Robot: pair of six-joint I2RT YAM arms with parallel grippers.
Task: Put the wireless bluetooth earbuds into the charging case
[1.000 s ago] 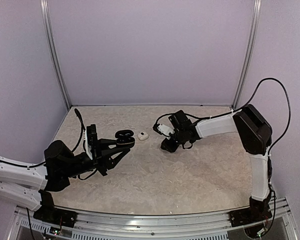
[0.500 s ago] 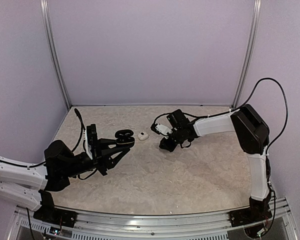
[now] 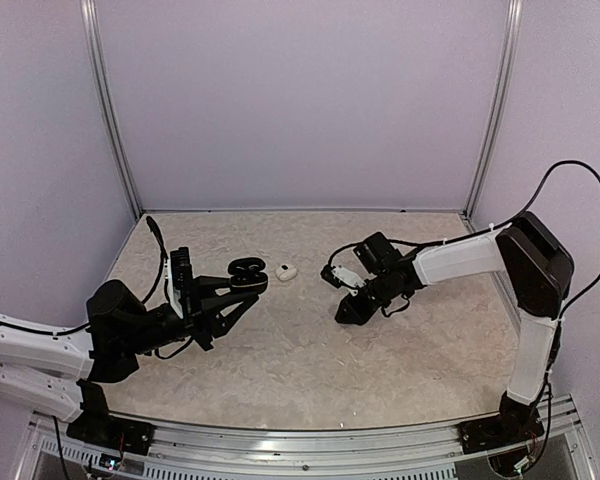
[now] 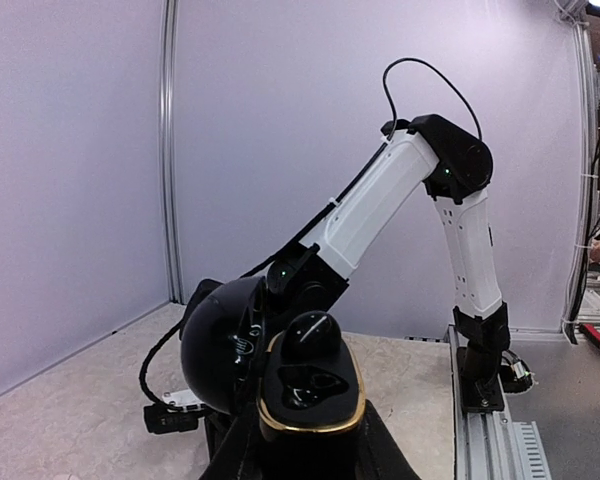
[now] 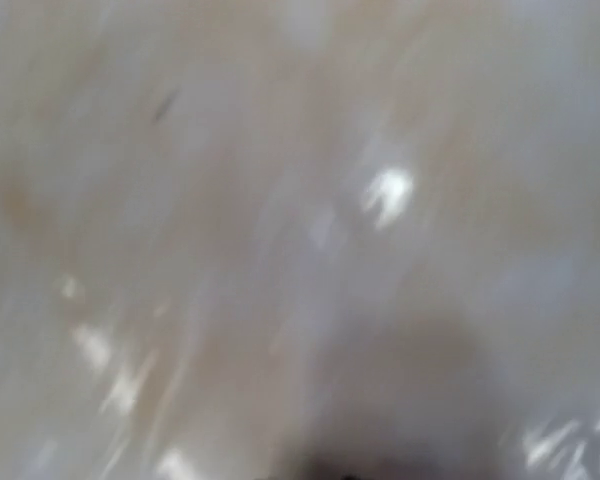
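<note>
while reaching high over the table from 8 o'clock with the left arm, clamps the charging case in the left gripper, fingers closed tight on either side of the case's lower half. appears to hold it lifted off the surface, near the table's middle and a little toward 9 o'clock. keeps the forearm almost level, wrist in line with it.

shows, in the left wrist view, the lid standing open at 9 o'clock of a gold-rimmed base, with one black earbud seated in the far well. cannot tell whether the near well holds another. leaves a white earbud lying on the table just at 3 o'clock of the case, apart from both grippers.

stands the right arm near upright from its base at 5 o'clock, bends it sharply at the elbow near 3 o'clock, and lays the white forearm across toward the middle. points the right gripper down and toward 7 o'clock, tips at or just above the tabletop, well apart from the white earbud. closed at the jaws — cannot tell whether anything tiny is pinched there. offers nothing from the right wrist view but a blurred smear of mottled tabletop, plus a dark sliver at 6 o'clock.
</note>
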